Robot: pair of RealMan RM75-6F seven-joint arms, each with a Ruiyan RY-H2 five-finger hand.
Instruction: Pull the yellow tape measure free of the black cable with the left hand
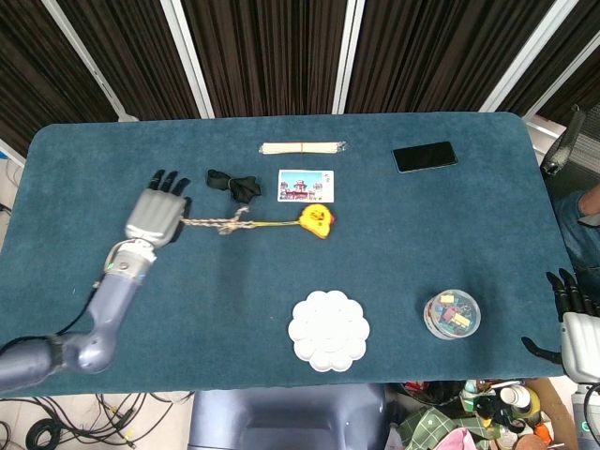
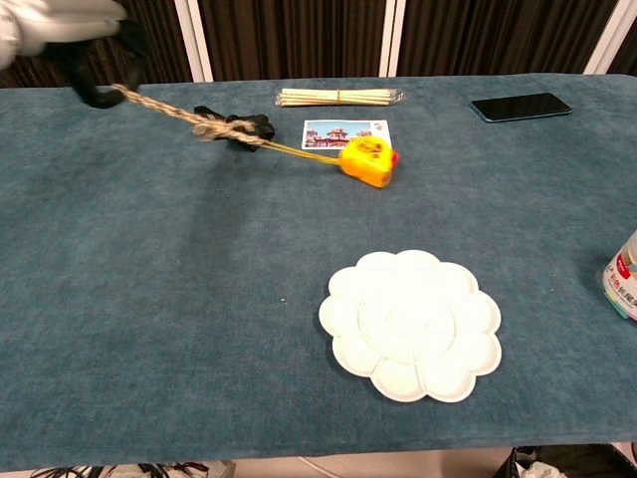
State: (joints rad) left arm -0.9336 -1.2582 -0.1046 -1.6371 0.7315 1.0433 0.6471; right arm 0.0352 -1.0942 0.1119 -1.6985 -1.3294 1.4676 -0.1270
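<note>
The yellow tape measure (image 1: 317, 221) (image 2: 366, 160) lies on the blue table, just in front of a postcard. A thin yellow strip and then a braided cord (image 1: 208, 222) (image 2: 159, 107) run from it to the left. The cord passes close by the black cable (image 1: 233, 184) (image 2: 234, 125), a small bundle on the cloth; whether they still touch I cannot tell. My left hand (image 1: 157, 214) (image 2: 60, 25) grips the cord's far end and holds it taut, raised off the table. My right hand (image 1: 577, 319) hangs off the table's right edge, fingers apart, holding nothing.
A postcard (image 1: 306, 185) (image 2: 346, 133) lies behind the tape measure, a wrapped bundle of sticks (image 1: 302, 148) (image 2: 338, 97) further back, a phone (image 1: 425, 157) (image 2: 521, 107) back right. A white flower-shaped palette (image 1: 328, 330) (image 2: 411, 324) and a round clip box (image 1: 452, 314) sit near the front.
</note>
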